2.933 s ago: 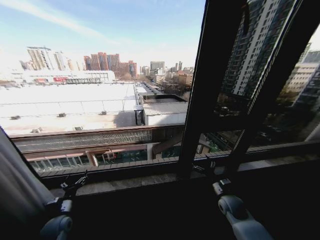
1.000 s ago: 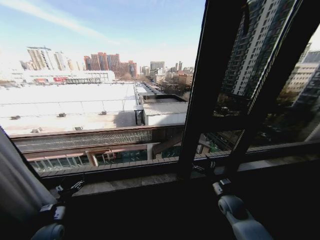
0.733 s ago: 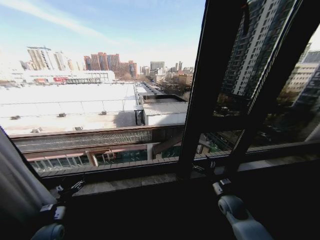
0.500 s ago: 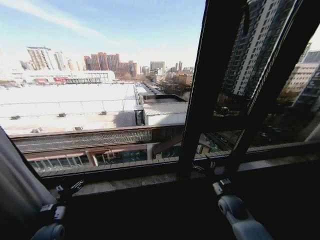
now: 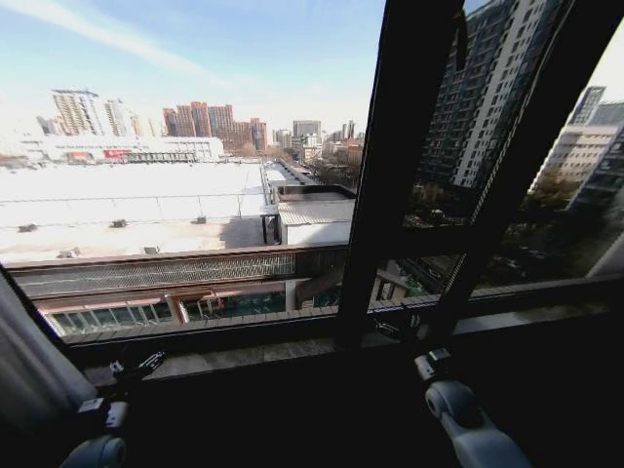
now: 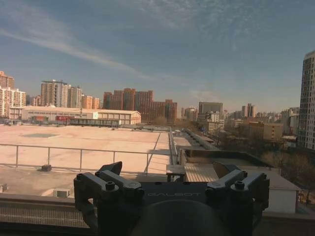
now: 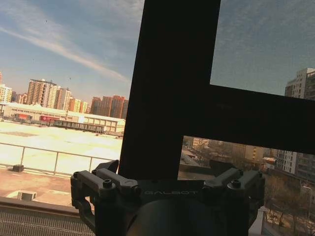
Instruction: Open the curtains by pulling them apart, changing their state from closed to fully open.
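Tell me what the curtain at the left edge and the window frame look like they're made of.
The curtain looks like soft woven fabric, pale grey-white and matte, judging by its long folds; whether it is see-through is hard to tell here. The window frame looks like dark painted or coated metal: straight, hard-edged bars with a flat, dull finish, though dark plastic or wood can't be ruled out.

Bright daylit window (image 5: pixel 195 146) with dark frame (image 5: pixel 390 195), stone sill (image 5: pixel 253 356), city rooftops outside.

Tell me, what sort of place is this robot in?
Likely a room high in a city building: a big window with a dark frame overlooks rooftops and towers, and a sheer curtain hangs pushed aside at the left.
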Controlling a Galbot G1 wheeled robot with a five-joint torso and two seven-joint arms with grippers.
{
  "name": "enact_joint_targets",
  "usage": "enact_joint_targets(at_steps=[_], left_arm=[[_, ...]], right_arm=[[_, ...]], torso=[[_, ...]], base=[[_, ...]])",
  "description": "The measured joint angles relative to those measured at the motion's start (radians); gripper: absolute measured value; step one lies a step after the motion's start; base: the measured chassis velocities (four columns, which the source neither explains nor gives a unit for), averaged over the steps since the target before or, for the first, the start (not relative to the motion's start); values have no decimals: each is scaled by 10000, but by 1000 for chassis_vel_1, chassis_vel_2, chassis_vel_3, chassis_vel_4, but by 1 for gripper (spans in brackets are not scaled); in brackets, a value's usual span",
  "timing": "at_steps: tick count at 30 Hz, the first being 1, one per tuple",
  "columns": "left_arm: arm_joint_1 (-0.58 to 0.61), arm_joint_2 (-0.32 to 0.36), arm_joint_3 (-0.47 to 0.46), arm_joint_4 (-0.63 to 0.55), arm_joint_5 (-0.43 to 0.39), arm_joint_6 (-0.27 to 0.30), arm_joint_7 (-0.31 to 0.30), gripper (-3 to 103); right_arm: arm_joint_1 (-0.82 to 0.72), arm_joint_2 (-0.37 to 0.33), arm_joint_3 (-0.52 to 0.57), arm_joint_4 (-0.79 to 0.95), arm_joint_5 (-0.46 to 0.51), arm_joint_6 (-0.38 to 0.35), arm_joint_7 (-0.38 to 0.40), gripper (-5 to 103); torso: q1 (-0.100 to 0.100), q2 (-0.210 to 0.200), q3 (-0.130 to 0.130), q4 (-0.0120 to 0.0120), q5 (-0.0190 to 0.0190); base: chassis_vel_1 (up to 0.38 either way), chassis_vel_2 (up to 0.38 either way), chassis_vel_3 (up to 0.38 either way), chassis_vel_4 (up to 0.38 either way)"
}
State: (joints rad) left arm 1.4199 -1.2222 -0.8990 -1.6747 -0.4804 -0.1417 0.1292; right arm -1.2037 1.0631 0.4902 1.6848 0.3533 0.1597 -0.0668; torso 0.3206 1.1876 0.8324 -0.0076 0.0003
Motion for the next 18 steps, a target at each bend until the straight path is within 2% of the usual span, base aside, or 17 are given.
enact_joint_targets(at_steps=[7,18], left_arm=[[0,-1,1,-1,0,2,0,100],[-1,-1,0,-1,0,4,0,100]], right_arm=[[0,0,0,0,0,0,0,100],[0,0,0,-1,0,0,0,100]], torso=[[0,0,0,2,-2],[0,-1,0,0,-2]], base=[[-298,-293,294,316],[-355,-349,360,359]])
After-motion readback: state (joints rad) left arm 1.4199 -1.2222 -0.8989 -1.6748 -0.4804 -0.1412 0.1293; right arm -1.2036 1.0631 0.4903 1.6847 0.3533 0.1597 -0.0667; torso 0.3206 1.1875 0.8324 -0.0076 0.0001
